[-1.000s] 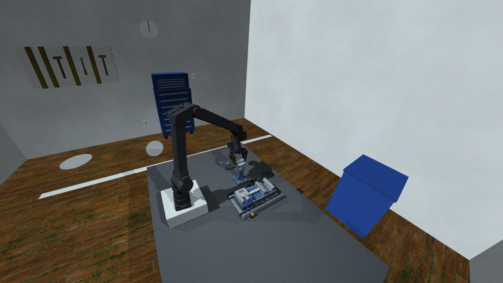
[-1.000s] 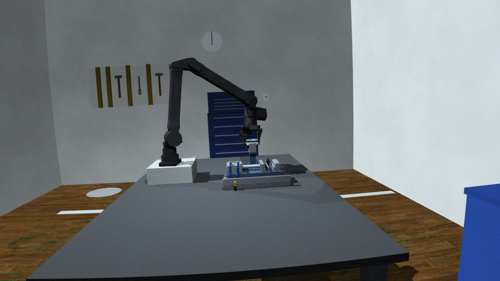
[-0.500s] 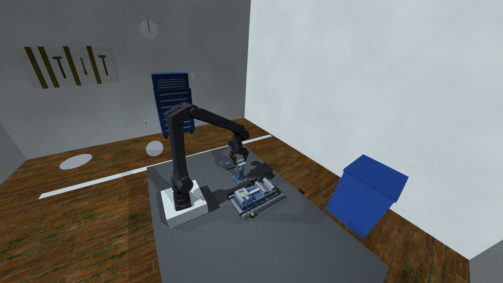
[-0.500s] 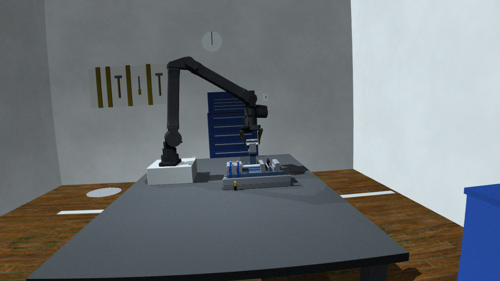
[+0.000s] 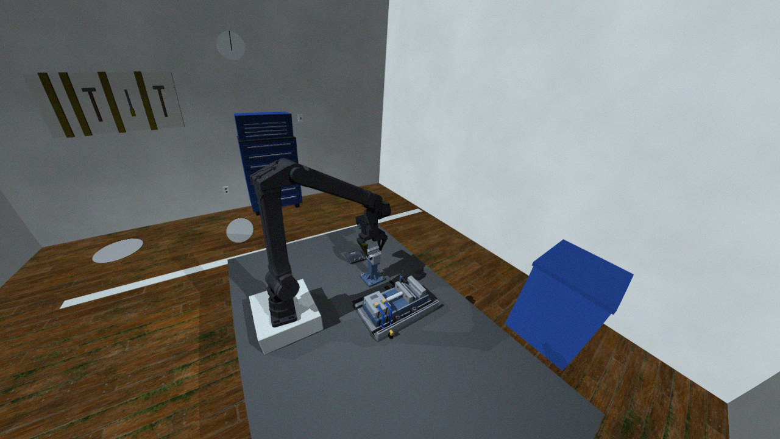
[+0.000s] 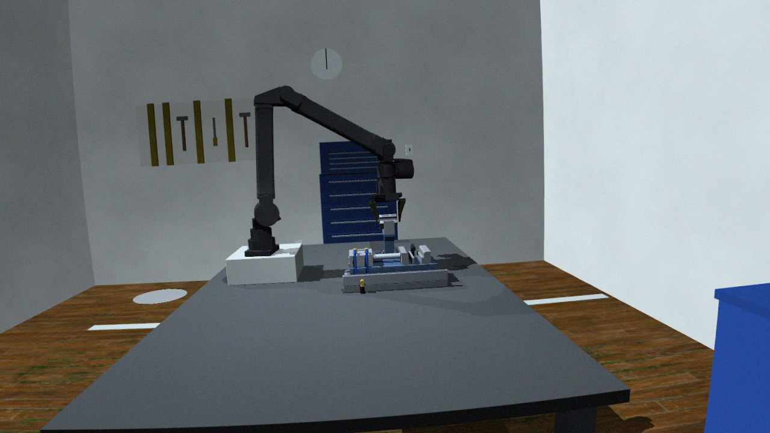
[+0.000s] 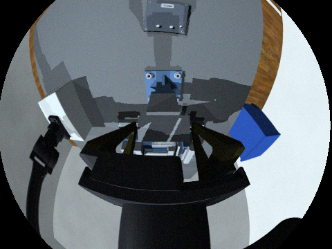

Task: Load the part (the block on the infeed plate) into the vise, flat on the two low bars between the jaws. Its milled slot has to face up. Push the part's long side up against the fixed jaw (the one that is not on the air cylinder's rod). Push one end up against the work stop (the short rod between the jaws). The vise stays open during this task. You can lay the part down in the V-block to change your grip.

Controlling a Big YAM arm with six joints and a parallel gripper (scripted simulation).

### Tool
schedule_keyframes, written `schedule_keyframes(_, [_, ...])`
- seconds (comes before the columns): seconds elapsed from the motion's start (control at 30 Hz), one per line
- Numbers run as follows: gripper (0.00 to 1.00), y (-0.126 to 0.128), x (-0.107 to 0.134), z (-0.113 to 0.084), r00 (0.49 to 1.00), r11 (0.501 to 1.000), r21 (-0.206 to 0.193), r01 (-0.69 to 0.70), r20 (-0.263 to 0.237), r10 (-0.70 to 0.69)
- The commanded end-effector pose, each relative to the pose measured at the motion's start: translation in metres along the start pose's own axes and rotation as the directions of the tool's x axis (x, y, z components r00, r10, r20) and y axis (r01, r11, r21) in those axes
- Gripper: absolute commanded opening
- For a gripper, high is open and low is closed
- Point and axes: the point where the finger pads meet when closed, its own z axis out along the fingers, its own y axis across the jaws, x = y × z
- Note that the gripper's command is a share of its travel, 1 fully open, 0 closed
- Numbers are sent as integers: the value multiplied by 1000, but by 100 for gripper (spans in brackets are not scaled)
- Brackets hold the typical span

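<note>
Part being straddled at the V-block, vise being left unfilled

Top view: the part (image 5: 373, 249) (image 6: 387, 216) (image 7: 164, 133) is apparently being carried by the raised V-block (image 5: 375, 259) (image 6: 388, 228) (image 7: 162, 104), beside the open vise (image 5: 400, 303) (image 6: 398, 266). No block is being borne by the infeed plate (image 5: 355, 256) (image 7: 166, 17). One arm, one part, one V-block, one vise and one infeed plate are being counted.

Exterior view: the gripper (image 5: 373, 250) (image 6: 387, 219) (image 7: 164, 125) is being held upright over the V-block, its two fingers spread apart, one on each side of the part. Two vise jaws are being shown: the moving jaw (image 5: 404, 292) (image 6: 402, 255) on the rod and the fixed jaw (image 5: 416, 286) (image 6: 425, 254). Two blue hoses are being seen; the two low bars are not being resolved.

Wrist view: the part is being framed between the spread fingertips; no clamping is being judged. Two screws are being shown on the blue foot. The slot's direction is not being made plain. By judgement, a stiff, fairly dense metal block is being dealt with, hardly fragile but slippery on its smooth faces. A square grip across opposite sides, near mid-length, is being favoured, with slot and underside being left free; an off-centre pinch could be answered by pivoting.
</note>
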Motion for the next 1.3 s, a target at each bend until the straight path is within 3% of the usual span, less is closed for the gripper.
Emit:
schedule_keyframes(0.0, [81, -3, 5, 2, 1000, 1000, 9, 8, 24, -8])
schedule_keyframes(0.17, [81, -7, 6, -8, 996, 999, 34, 4, 87, -7])
schedule_keyframes(0.27, [81, -4, 5, 0, 993, 1000, 16, 7, 118, -9])
schedule_keyframes(0.43, [81, -5, 6, -5, 984, 1000, 27, 6, 177, -10])
schedule_keyframes(0.5, [81, -5, 6, -5, 984, 1000, 27, 6, 177, -10])
schedule_keyframes(0.53, [81, -16, 5, -5, 982, 999, 32, 5, 189, -11])
schedule_keyframes(0.63, [81, -4, 5, 0, 975, 1000, 16, 7, 221, -11])
schedule_keyframes(1.0, [81, -4, 6, -1, 940, 1000, 20, 7, 342, -13])
schedule_keyframes(1.1, [81, -11, 6, -7, 935, 999, 34, 4, 353, -16])
schedule_keyframes(1.27, [81, -3, 5, 5, 915, 1000, 4, 9, 403, -10])
